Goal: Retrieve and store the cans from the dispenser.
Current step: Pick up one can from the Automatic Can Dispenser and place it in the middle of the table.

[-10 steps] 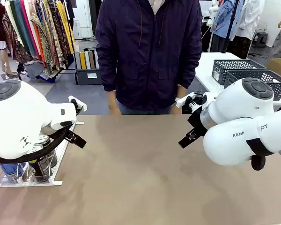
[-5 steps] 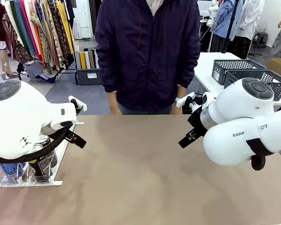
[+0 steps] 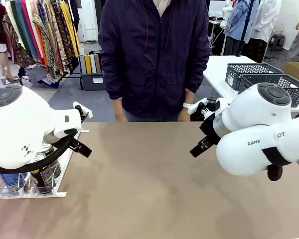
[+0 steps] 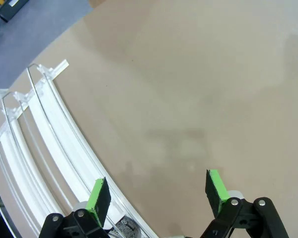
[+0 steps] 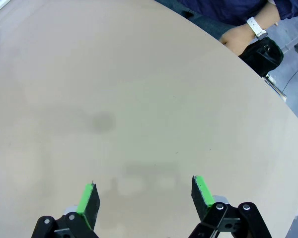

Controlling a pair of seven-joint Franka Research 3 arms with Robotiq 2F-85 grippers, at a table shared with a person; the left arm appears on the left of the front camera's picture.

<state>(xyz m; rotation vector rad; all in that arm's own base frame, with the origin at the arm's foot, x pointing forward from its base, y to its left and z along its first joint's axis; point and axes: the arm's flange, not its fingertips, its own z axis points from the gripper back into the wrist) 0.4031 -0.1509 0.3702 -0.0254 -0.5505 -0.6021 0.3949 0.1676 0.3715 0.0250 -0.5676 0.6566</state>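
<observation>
Along the left wrist view, the left gripper (image 4: 156, 177) stands with its green pads (image 4: 98, 194) spread wide and mostly bare brown table (image 4: 188, 74) between them. The dispenser (image 4: 44, 144) lies off to the picture's left of the fingers, its white rails and wires curving from the upper left down to the bottom edge. Its nearest rail passes just behind the left-hand pad. Its lanes look bare along the stretch seen here. What sits at the bottom edge between the fingers is too unclear to name.

Over in the right wrist view, the right gripper (image 5: 144, 182) is also spread wide with nothing held, above bare tabletop. At the far edge a person's hand (image 5: 238, 35) with a white wristband rests near the table's rim.

From the front, the dispenser lies at the table's left edge, at picture left. The cans (image 3: 42, 172) stand upright at its near end, silver tops up, partly hidden under the left arm's white body. A black finger of the left gripper pokes out just to the right of the rack, clear of the cans. The right gripper sits well apart across the table, at picture right. The person in a dark jacket (image 3: 154, 55) stands at the far side.
</observation>
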